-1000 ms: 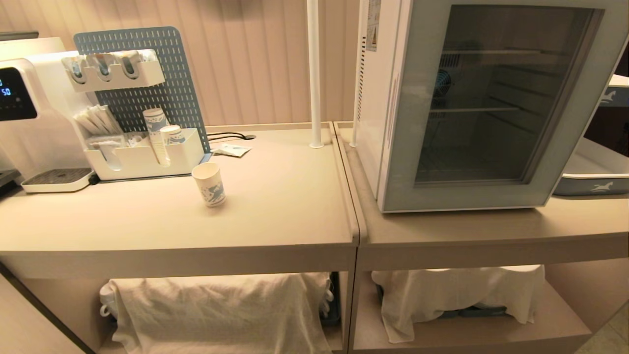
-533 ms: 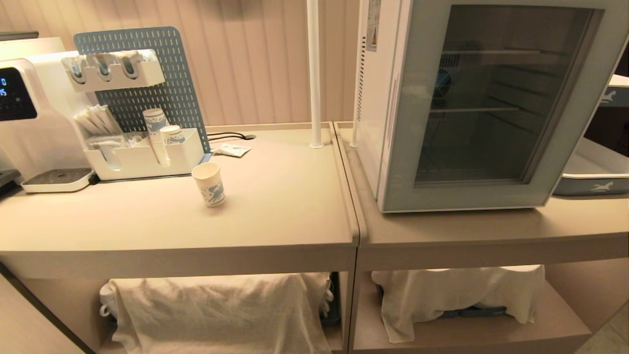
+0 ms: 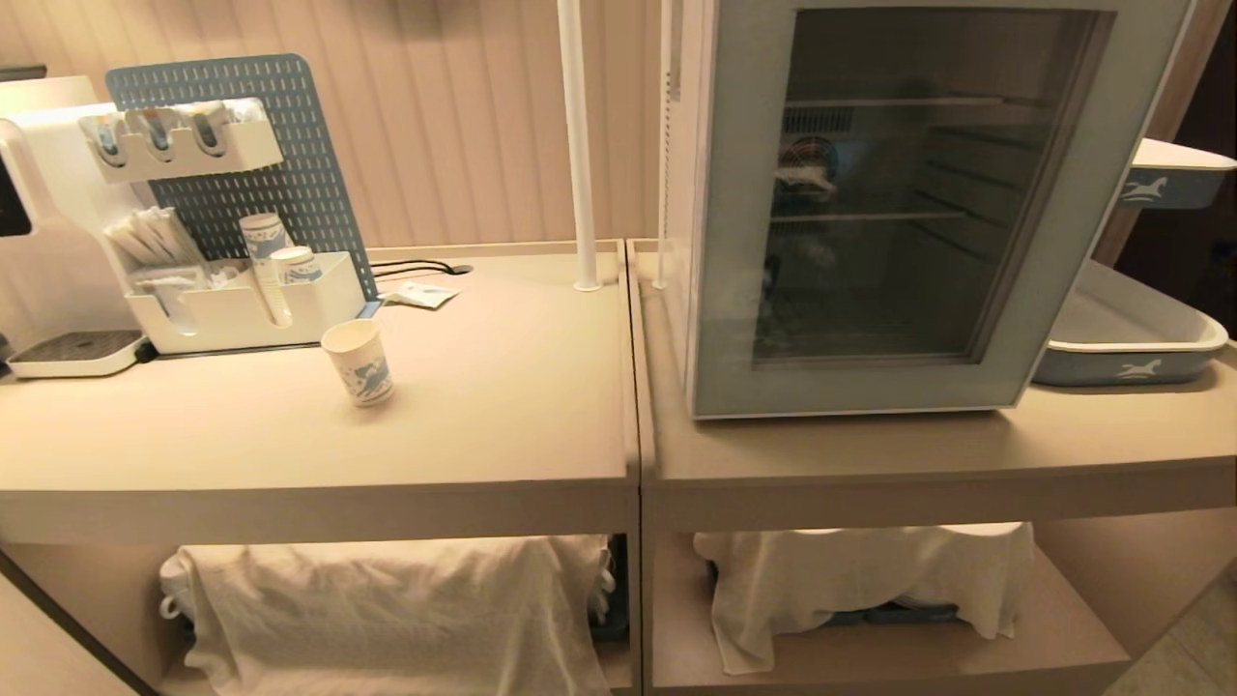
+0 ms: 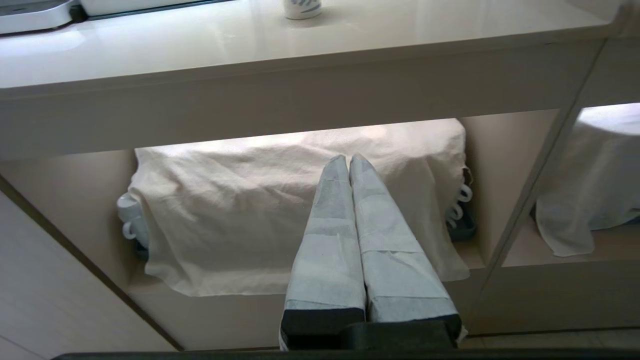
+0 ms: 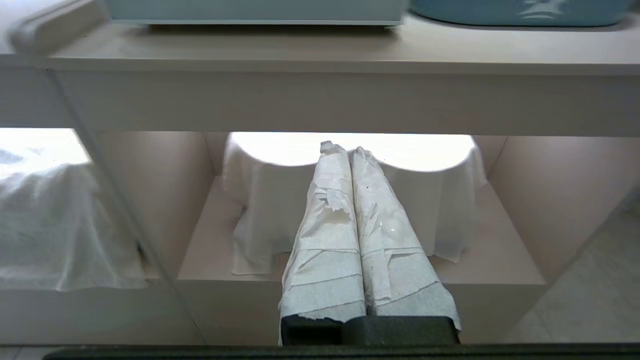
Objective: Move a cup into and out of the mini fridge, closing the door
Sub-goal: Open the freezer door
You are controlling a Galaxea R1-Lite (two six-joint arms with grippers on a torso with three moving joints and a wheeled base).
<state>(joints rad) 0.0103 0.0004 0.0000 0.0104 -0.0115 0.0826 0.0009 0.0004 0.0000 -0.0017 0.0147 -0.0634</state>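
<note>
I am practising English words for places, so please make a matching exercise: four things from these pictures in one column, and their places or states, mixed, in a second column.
Things:
1. cup
2. door
3. left gripper
4. blue tray

Places or states:
a. shut, below the counter, in front of a draped cloth
b. on the counter, right of the mini fridge
c. closed, glass pane in a pale frame
d. upright on the left counter, in front of the white organizer

Pairs: 1-d, 2-c, 3-a, 4-b

Bare counter [image 3: 503, 387] around cup [image 3: 359, 362]; organizer [image 3: 242, 300] close behind; shut door [image 3: 870, 203] blocks fridge interior.
</note>
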